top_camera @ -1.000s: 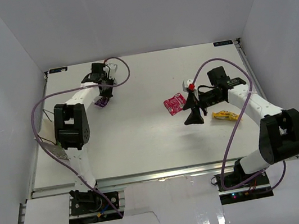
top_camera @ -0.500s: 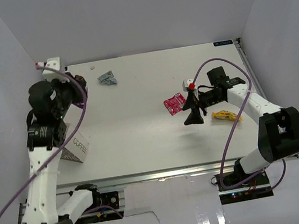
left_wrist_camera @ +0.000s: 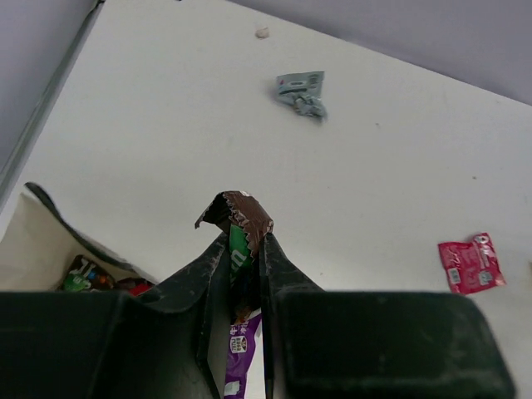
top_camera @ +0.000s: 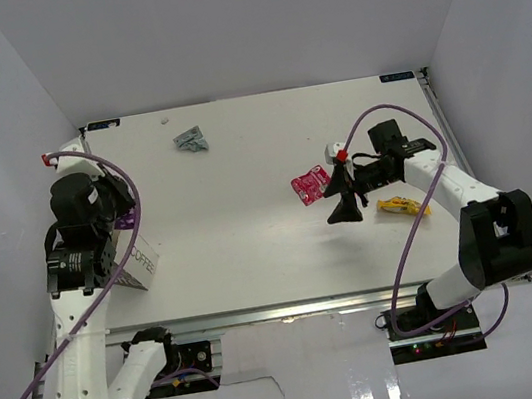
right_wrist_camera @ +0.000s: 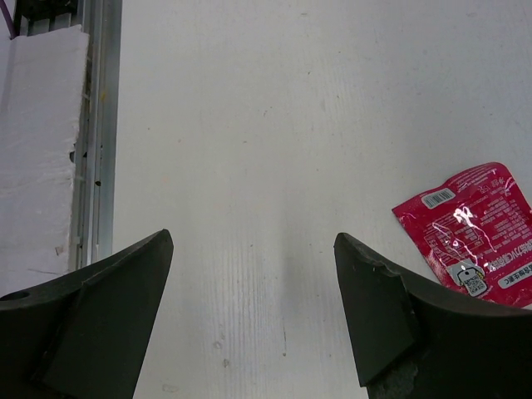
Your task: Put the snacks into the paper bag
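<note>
The left end effector [left_wrist_camera: 246,243] is pinching a purple snack packet [left_wrist_camera: 241,214] with a brown and green end. It hangs close to the open top of the paper bag [top_camera: 140,261]. The bag stands at the left edge of the desk [top_camera: 256,262] and says "COFFEE" in black. Some snacks [left_wrist_camera: 83,274] sit inside it.

The right end effector [right_wrist_camera: 253,312] is spread wide over the desk, beside a red packet [right_wrist_camera: 470,230]. The red packet has a barcode, but its white words are too small to read. A yellow packet [top_camera: 401,204] lies near. A grey packet [top_camera: 191,140] lies far back.
</note>
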